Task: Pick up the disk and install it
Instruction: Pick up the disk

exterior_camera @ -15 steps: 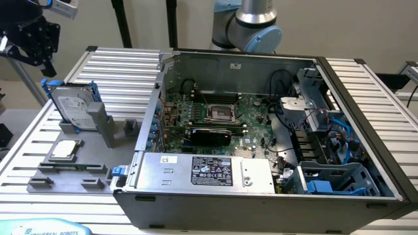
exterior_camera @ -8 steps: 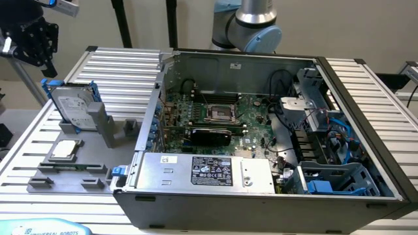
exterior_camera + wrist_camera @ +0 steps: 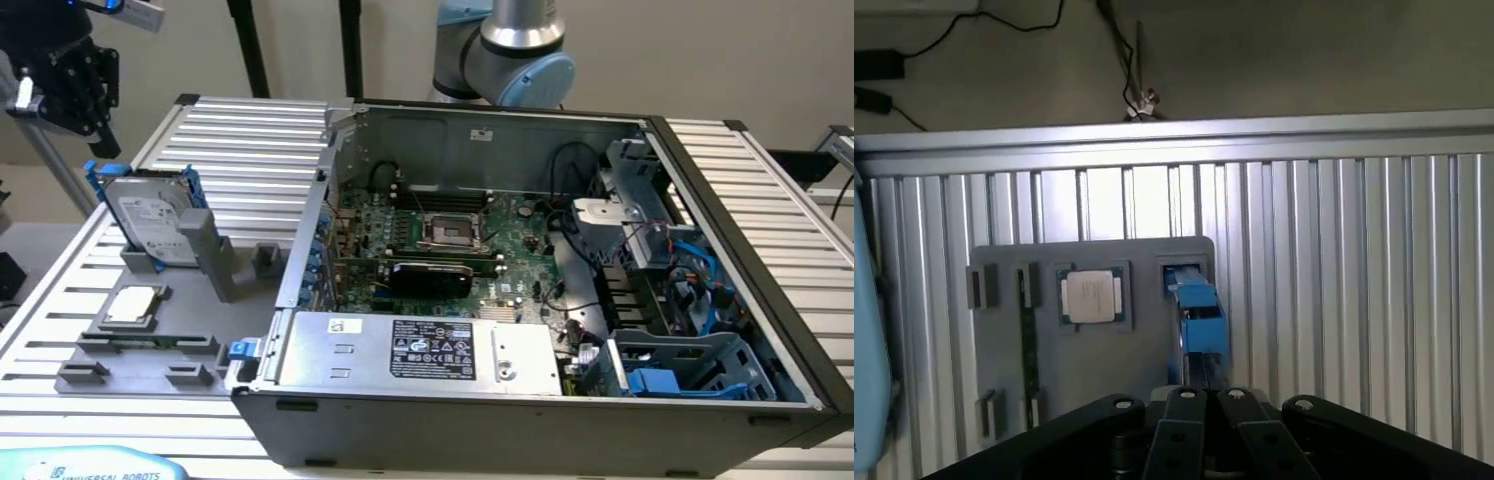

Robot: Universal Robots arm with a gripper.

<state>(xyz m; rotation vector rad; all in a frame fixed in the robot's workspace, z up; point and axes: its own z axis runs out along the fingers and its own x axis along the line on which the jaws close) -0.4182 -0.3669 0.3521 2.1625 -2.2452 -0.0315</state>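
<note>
Hanging in the upper left of the exterior view is 1 black gripper (image 3: 67,88). It is just above the disk (image 3: 151,213) & not touching it. In the wrist view its two fingers (image 3: 1182,425) sit tight together w/ nothing between them, so the gripper holds nothing.

1 disk: it stands on its edge at the left of the exterior view, leaning back a bit, in a slot of 1 grey tray (image 3: 180,300). It has a blue rail round it & its white label faces the camera. 1 small square chip (image 3: 134,305) lies flat on the same tray, near the disk but apart from it.

1 open PC case (image 3: 534,430) fills the middle & right. Inside are 1 green board (image 3: 454,240), 1 silver box w/ a black label (image 3: 427,350) & 1 blue-grey cage (image 3: 687,365) at lower right. 1 arm base (image 3: 514,45) stands at top middle, behind the case.

All of it sits on 1 ribbed silver metal table (image 3: 240,130). Behind are a pale wall (image 3: 694,50) & black poles (image 3: 247,45).
</note>
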